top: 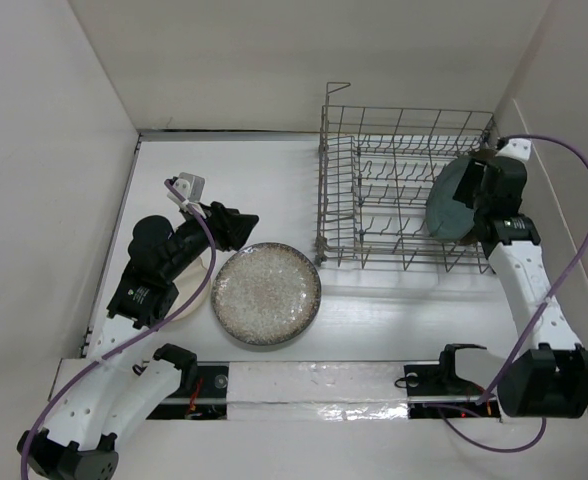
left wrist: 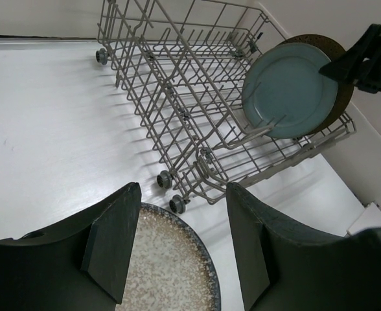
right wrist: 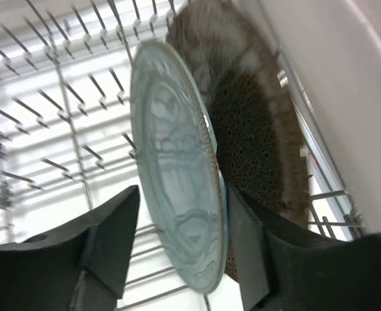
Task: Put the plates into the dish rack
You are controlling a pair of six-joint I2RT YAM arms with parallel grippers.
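The wire dish rack (top: pixel 394 190) stands at the back right. The grey-blue plate (top: pixel 450 203) stands on edge at its right end, with the brown plate (right wrist: pixel 258 123) upright just behind it. My right gripper (right wrist: pixel 181 243) is open and straddles the grey-blue plate's (right wrist: pixel 174 162) upper rim; the left finger is clear of it. The large speckled plate (top: pixel 266 293) lies flat on the table. My left gripper (left wrist: pixel 181 240) is open and empty high above its far edge (left wrist: pixel 168 272). The cream plate (top: pixel 201 290) lies partly hidden under my left arm.
White walls close in the table on the left, back and right. The rack (left wrist: pixel 190 84) has small wheels on its near side, close to the speckled plate. A taped strip (top: pixel 314 385) runs along the table's front edge between the arm bases.
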